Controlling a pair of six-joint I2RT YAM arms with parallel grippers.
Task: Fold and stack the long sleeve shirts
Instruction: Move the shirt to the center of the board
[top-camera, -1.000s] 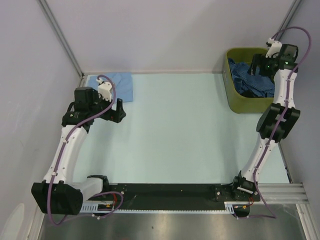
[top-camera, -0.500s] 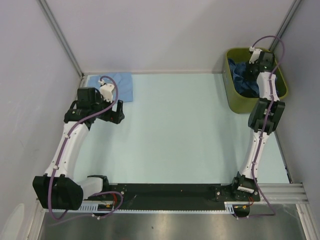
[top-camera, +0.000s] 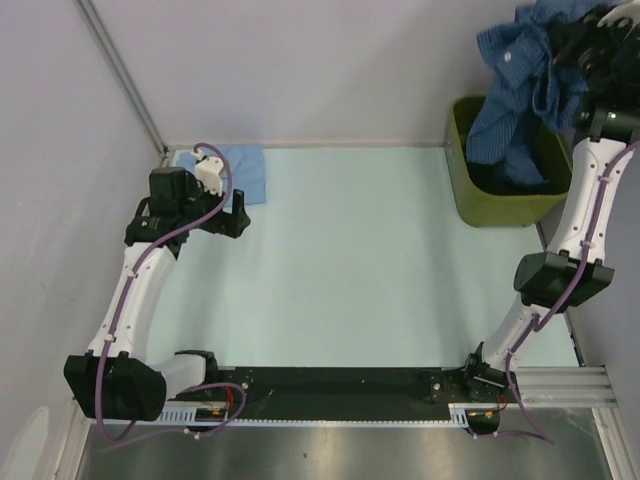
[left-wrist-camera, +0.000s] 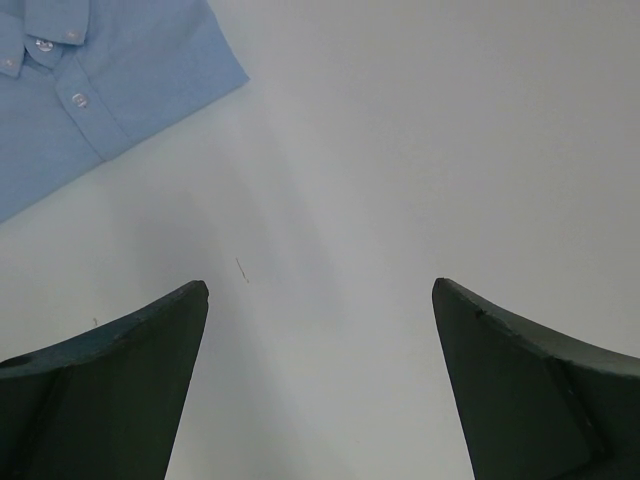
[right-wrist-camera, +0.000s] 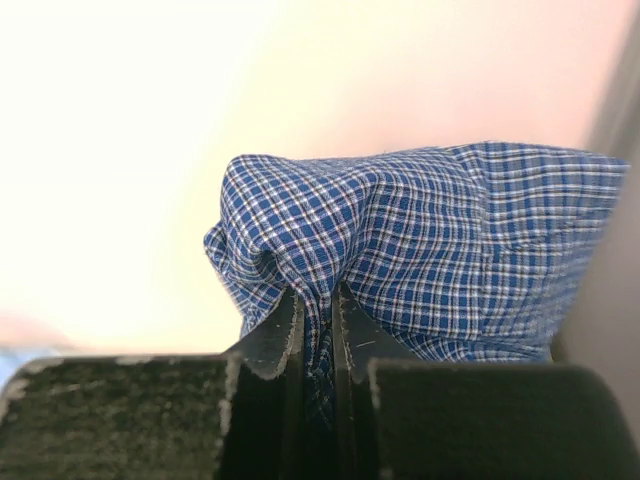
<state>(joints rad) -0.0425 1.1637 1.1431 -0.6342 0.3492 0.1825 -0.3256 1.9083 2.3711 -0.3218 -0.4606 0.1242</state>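
An olive-green bin (top-camera: 500, 212) stands at the far right corner of the pale table (top-camera: 380, 270).

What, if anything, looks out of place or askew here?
Nothing is damaged or spilled. The checked shirt hangs crumpled from the shut right gripper, its tail trailing into the green bin. The pale blue shirt lies folded at the far left.

The right fingers (right-wrist-camera: 270, 345) have risen from the green bin (top-camera: 460, 180), hoisting the checked shirt (top-camera: 510, 85) high above it.
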